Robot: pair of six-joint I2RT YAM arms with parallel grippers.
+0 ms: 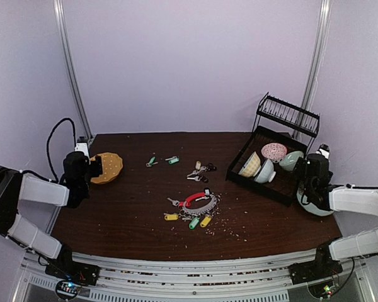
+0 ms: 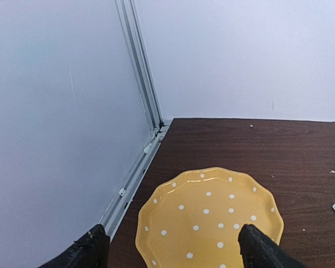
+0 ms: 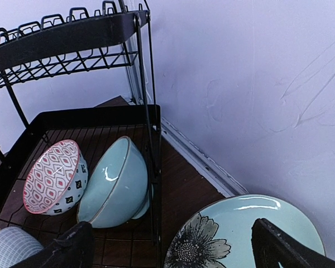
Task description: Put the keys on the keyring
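Left end effector and right end effector gape empty; keyring lies lengthwise left-right.

White arm links, black joints, black cable, black tool fingers.

You see a yellow plate with white dots, and the keyring is red and silver.
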